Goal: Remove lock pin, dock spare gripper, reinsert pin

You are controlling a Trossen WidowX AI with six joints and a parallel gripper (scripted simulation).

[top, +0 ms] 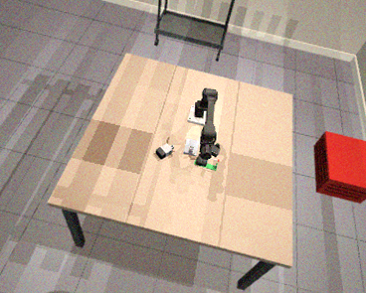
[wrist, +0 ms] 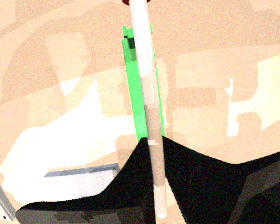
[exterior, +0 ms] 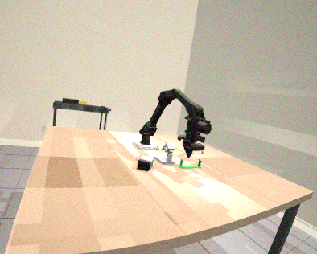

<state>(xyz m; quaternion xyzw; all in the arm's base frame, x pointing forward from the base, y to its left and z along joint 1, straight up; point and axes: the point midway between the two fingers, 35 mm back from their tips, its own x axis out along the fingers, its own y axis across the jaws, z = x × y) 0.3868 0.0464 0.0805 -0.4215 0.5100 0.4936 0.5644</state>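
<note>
My gripper [top: 202, 160] [exterior: 192, 151] [wrist: 154, 143] is shut on the lock pin [exterior: 197, 152] [wrist: 145, 65], a thin white rod with a red head. The pin points away from the fingers, red head at the top of the wrist view. I hold it above the green cradle [top: 212, 167] [exterior: 190, 166] [wrist: 134, 95], whose two posts stand up in the exterior view. The grey-white mount [top: 191, 147] [exterior: 170, 149] stands beside the cradle; its socket detail is too small to tell. The spare gripper [top: 164, 150] [exterior: 145, 163], black and white, lies on the table apart from the mount.
My arm's white base plate [top: 195, 115] [exterior: 141, 145] is behind the mount. A red crate [top: 346, 167] stands on the floor to the right. A dark shelf [top: 192, 29] [exterior: 80, 107] stands beyond the table.
</note>
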